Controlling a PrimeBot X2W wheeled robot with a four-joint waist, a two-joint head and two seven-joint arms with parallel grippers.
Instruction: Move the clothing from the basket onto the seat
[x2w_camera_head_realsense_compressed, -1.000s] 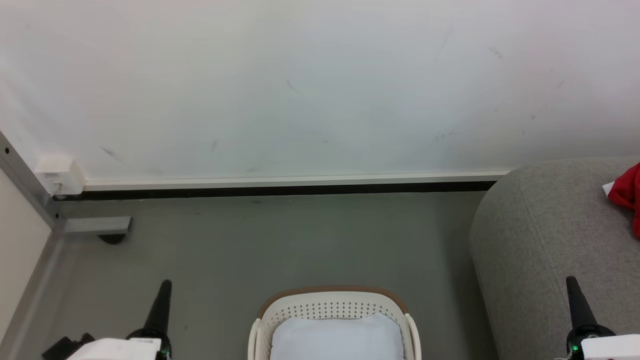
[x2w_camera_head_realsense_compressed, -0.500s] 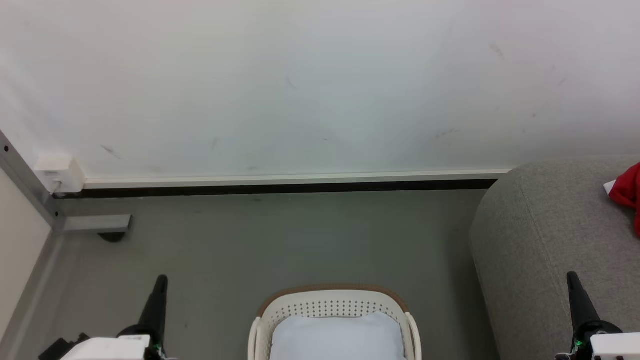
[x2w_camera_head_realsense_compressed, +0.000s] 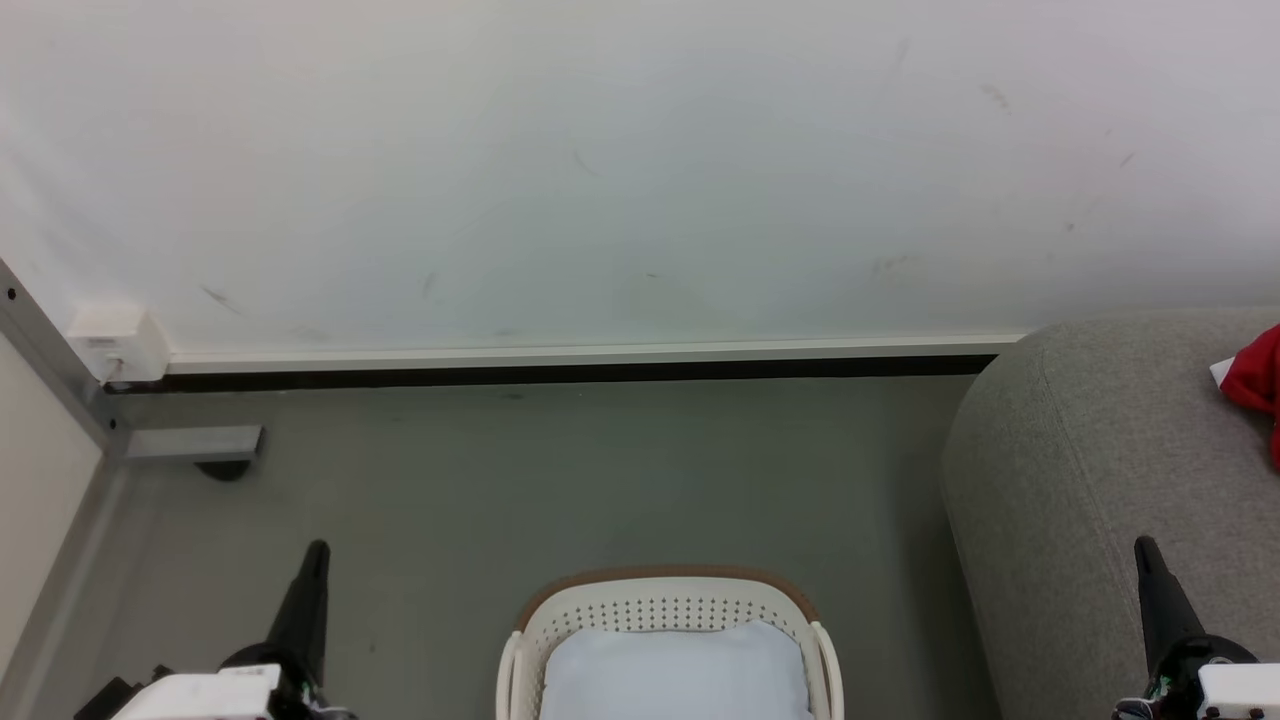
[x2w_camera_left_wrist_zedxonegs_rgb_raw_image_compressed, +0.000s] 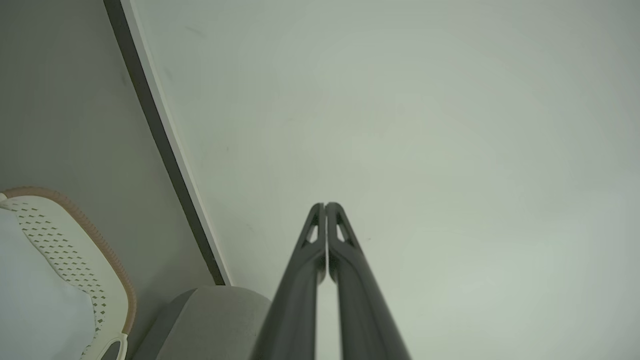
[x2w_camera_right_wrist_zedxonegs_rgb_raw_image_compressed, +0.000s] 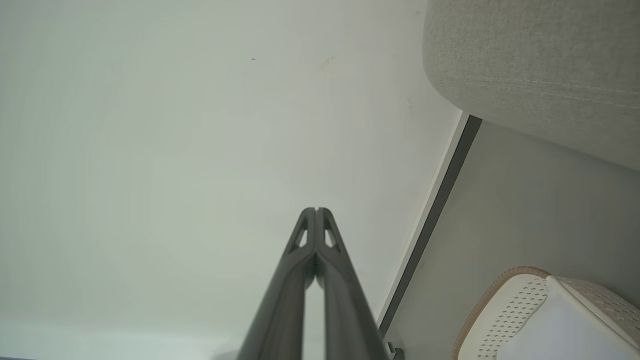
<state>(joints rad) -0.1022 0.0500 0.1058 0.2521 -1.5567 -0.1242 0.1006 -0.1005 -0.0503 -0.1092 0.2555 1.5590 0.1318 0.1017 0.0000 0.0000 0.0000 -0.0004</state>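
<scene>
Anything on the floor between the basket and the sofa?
No, that stretch is bare. In the head view, plain grey floor runs from the basket to the sofa.

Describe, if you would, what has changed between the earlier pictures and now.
The left gripper drifted slightly left and the right gripper slightly right, both staying shut and empty. The whole head view slid up a touch, so the camera moved a little. The basket, the seat and the red clothing on it stayed put.
</scene>
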